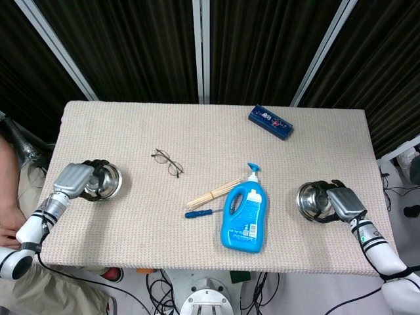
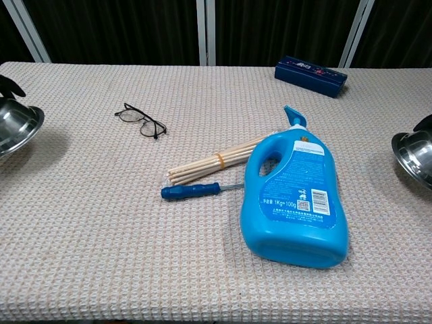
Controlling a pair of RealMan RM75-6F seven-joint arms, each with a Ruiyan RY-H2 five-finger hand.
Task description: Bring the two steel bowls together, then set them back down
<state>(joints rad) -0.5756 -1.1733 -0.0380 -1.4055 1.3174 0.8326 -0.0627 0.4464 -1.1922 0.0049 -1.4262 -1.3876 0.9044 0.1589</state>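
Steel bowls (image 1: 105, 183) (image 1: 311, 200) upside down, gripped by left hand (image 1: 73, 180), right hand (image 1: 342, 203)

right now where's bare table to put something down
Free: the front strip between the left bowl and the screwdriver, and the far stretch between the glasses and the dark blue box. Crowded: the middle, where sticks, screwdriver and detergent bottle cluster.

My head camera looked steeply down over the whole table (image 1: 197, 125); my chest camera viewed its middle low and close.
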